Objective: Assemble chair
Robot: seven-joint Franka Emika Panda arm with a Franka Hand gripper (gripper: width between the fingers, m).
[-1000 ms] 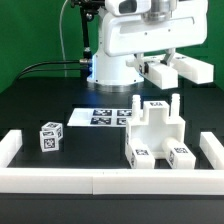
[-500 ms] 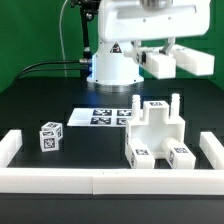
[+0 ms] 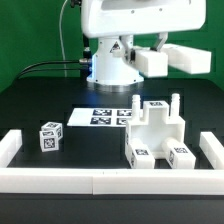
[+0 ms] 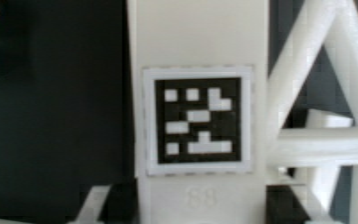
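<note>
White tagged chair frame (image 3: 178,58): in the end effector (image 3: 158,48).
White plastic chair body (image 3: 160,135): on black counter (image 3: 40,100), below it.
Small white tagged cube (image 3: 50,136): below, exterior view's left.

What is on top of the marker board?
Only its tags show on the marker board; no part rests there. The partly built chair covers its end at the exterior view's right.

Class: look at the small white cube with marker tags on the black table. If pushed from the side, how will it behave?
The cube has flat faces and sits flat on the table, so it would probably slide, not roll. It looks as tall as wide, so a high push might tip it. Being small, it is likely light.
</note>
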